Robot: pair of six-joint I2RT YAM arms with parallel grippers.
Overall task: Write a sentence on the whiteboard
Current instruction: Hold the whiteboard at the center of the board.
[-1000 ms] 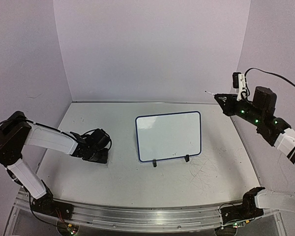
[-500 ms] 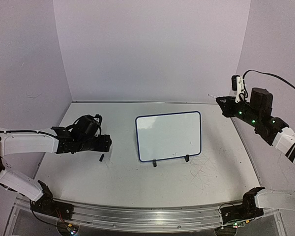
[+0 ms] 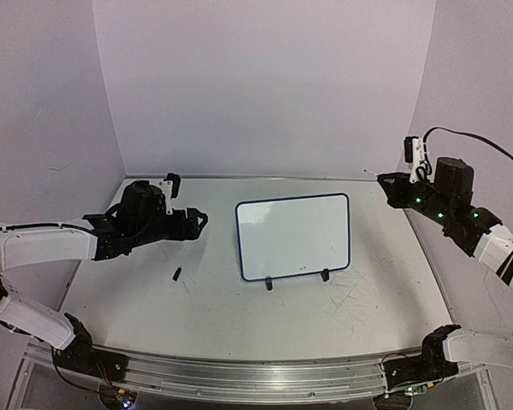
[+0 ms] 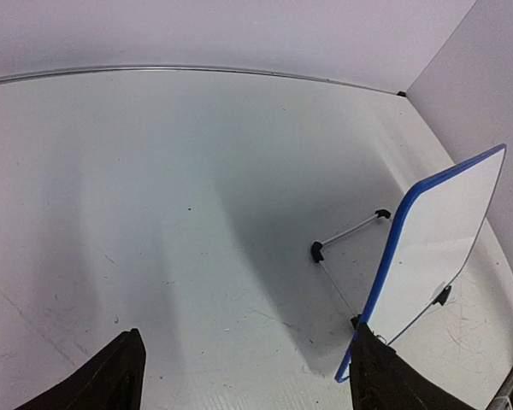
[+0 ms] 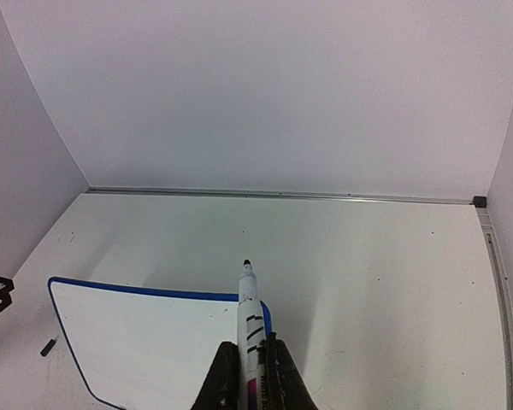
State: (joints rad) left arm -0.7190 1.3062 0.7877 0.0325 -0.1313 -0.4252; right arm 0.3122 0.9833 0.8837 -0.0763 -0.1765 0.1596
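At left, we see the left gripper (image 3: 198,222) with jaws spread wide and nothing between them, and a small black cap (image 3: 177,275) lying on the table (image 3: 239,316) nearby. At centre, the whiteboard (image 3: 295,235) stands tilted on its wire stand (image 4: 346,235), its face plain white. At right, the right gripper (image 3: 392,183) is clamped on a white marker (image 5: 249,307), well apart from the board.

three views, one whiteboard (image 3: 295,235) shared.
top external: fixed high behind the near edge of the table (image 3: 239,316), looking down over all of it. left wrist: low and close over the table, facing the board's left edge and wire stand (image 4: 346,235) obliquely. right wrist: raised at the right, looking down along the marker (image 5: 250,312) onto the board's top.
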